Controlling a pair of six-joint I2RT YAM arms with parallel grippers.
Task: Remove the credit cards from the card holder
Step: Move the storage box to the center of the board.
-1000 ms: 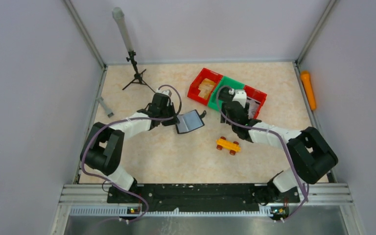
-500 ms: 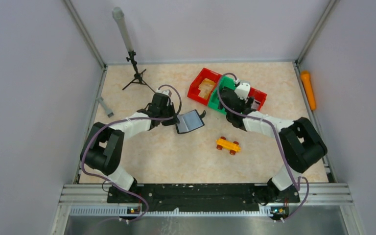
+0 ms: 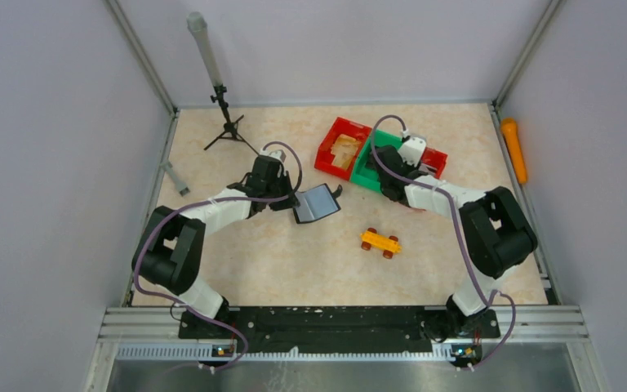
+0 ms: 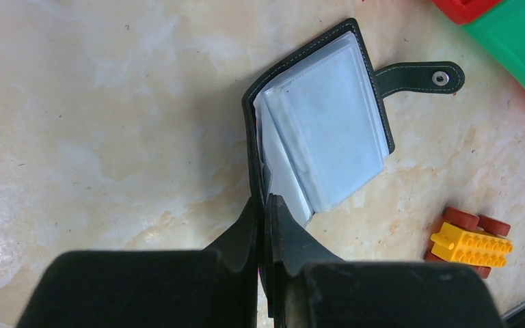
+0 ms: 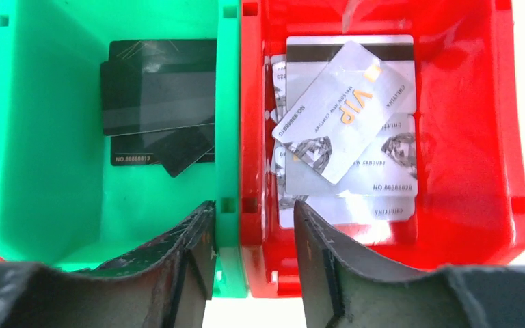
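Your left gripper (image 4: 262, 213) is squeezing shut on the small black fold-open card holder (image 4: 328, 123) lying on the worktop (image 4: 109, 102), while your empty, half-open right gripper (image 5: 253, 229) is hanging off to its right.

The table (image 3: 245, 245) is a pale marbled slab. The card holder (image 4: 328, 123) lies open on it, grey leaves up and strap tab flat at the far side, with its near edge running in between the left fingers (image 4: 239, 236). Off to the right of those fingers sits a yellow-orange toy car (image 4: 470, 242). Just ahead of the right fingers (image 5: 191, 253) stand a green bin (image 5: 14, 150) and a red bin (image 5: 499, 150), walls touching — a second red bin (image 3: 326, 155) flanks the green one's other side. A small black tripod (image 3: 227, 122) stands well beyond the left fingers.
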